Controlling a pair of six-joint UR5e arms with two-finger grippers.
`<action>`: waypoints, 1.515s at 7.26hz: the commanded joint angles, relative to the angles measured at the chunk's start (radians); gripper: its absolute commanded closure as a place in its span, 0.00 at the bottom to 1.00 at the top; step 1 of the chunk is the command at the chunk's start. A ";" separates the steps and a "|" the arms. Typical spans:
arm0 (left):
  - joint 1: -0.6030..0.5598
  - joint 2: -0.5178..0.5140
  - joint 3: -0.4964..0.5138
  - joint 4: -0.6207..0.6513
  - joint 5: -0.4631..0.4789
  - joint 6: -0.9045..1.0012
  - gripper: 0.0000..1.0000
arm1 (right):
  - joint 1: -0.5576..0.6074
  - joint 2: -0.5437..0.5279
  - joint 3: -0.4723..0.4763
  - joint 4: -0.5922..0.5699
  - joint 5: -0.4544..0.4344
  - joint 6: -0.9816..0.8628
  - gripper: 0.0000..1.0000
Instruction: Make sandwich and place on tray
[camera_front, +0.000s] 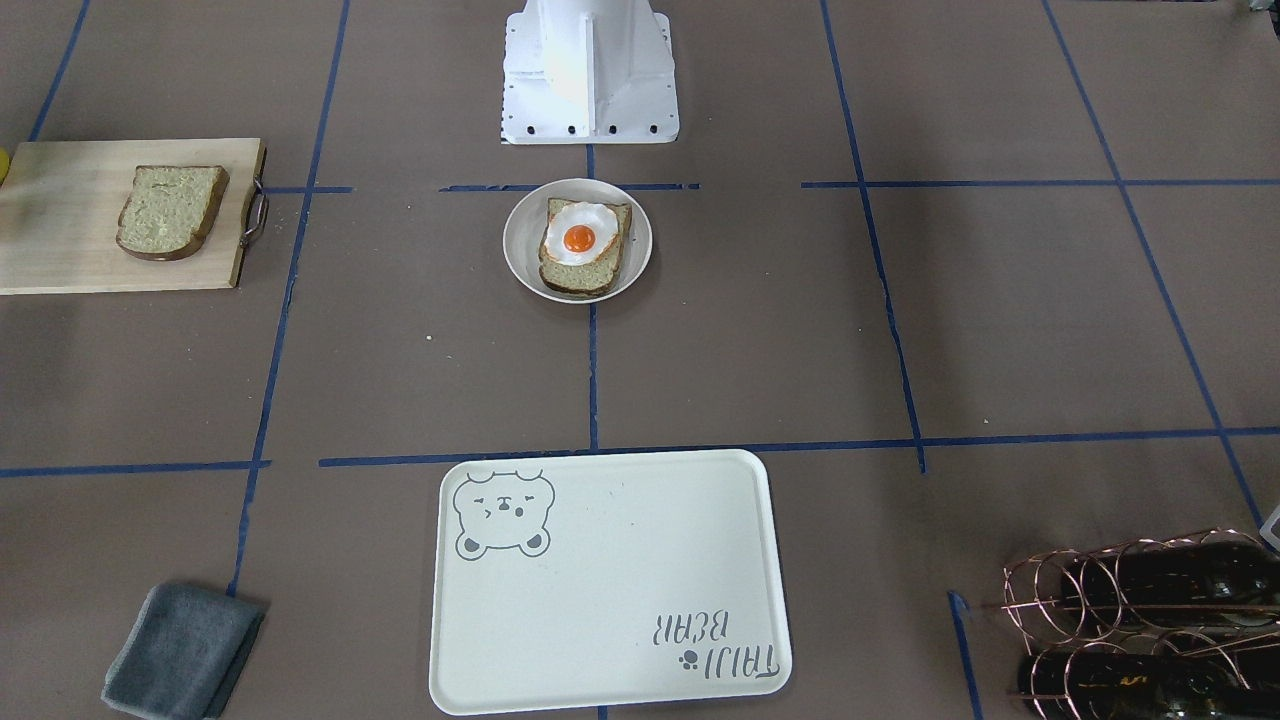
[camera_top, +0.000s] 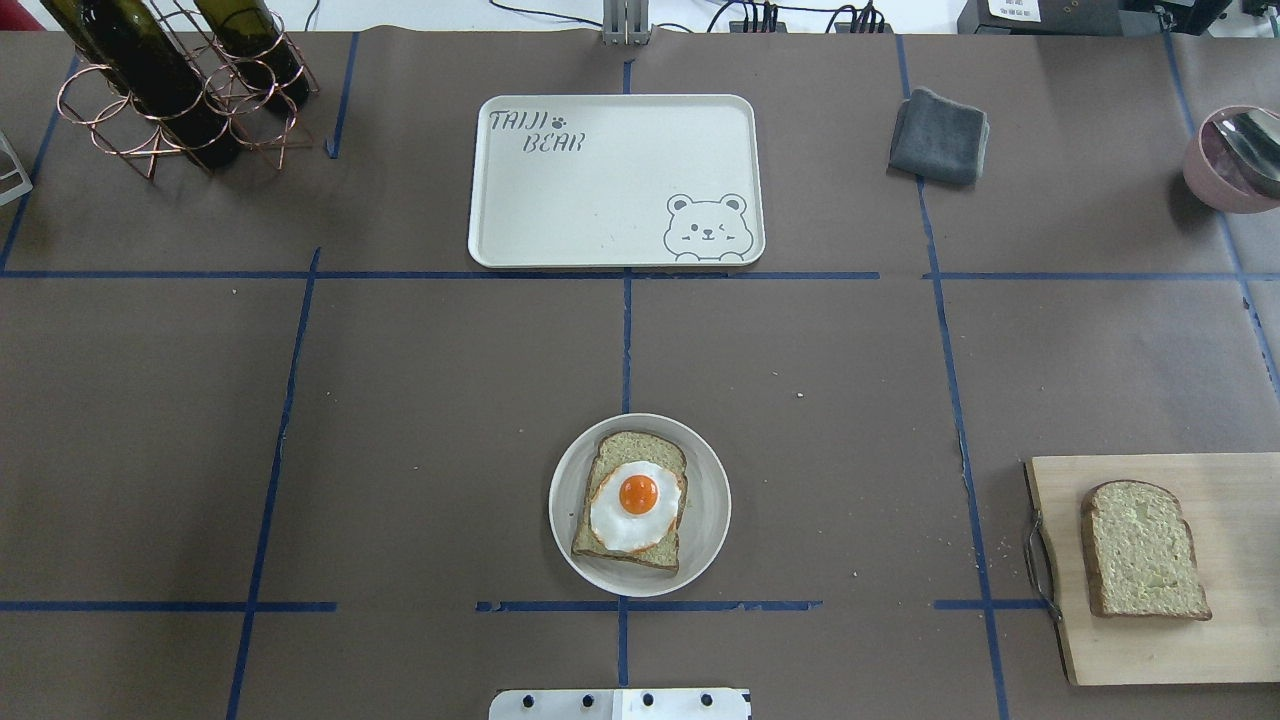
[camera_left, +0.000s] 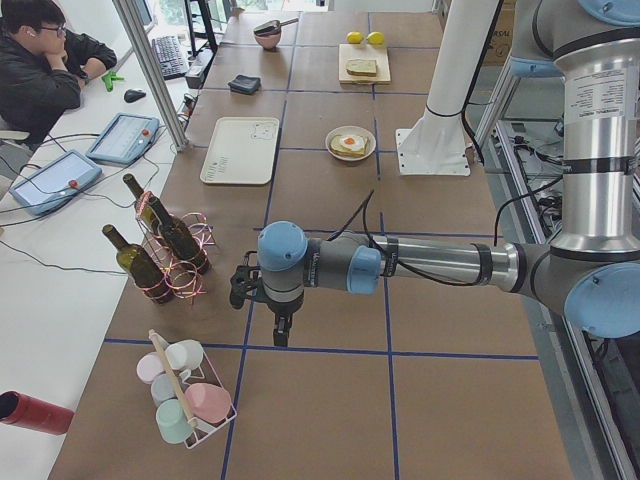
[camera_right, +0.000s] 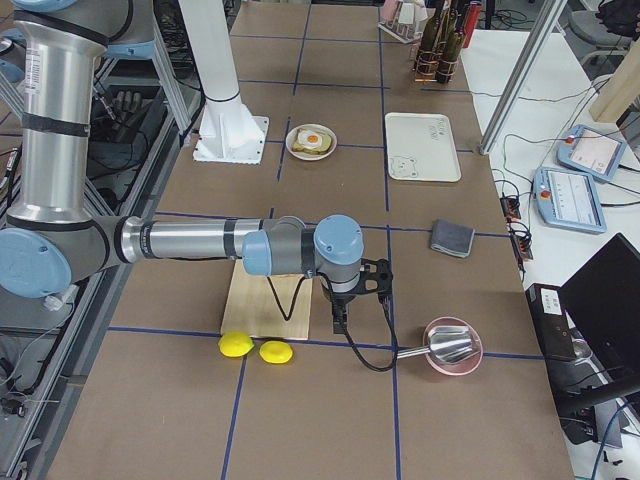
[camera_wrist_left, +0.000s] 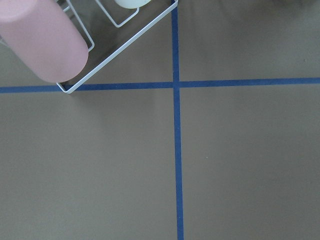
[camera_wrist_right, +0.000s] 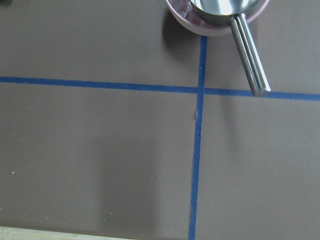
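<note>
You can't tell whether either grip is closed. Your left gripper (camera_left: 282, 335) hangs beside the mug rack (camera_left: 185, 395) and bottle rack (camera_left: 170, 255). Your right gripper (camera_right: 340, 322) hangs between the cutting board (camera_right: 250, 310) and pink bowl (camera_right: 432, 362). The egg (camera_top: 636, 505) on its bread slice (camera_top: 640, 445) in the dish (camera_top: 705, 520), and the tray (camera_top: 620, 190), lie well apart from both. The second slice (camera_top: 1143, 550) lies on the board.

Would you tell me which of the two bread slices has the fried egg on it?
The slice in the round white dish at the table's centre carries the egg; the other slice lies bare on the wooden cutting board.
</note>
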 joint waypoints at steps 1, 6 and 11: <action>0.016 -0.048 0.002 -0.010 -0.002 -0.036 0.00 | -0.016 0.052 -0.054 0.000 0.027 0.005 0.00; 0.069 -0.100 -0.012 -0.102 -0.037 -0.226 0.00 | -0.199 0.057 -0.031 0.231 0.046 0.412 0.00; 0.303 -0.104 -0.134 -0.252 -0.037 -0.598 0.00 | -0.557 -0.155 0.179 0.464 -0.181 0.892 0.00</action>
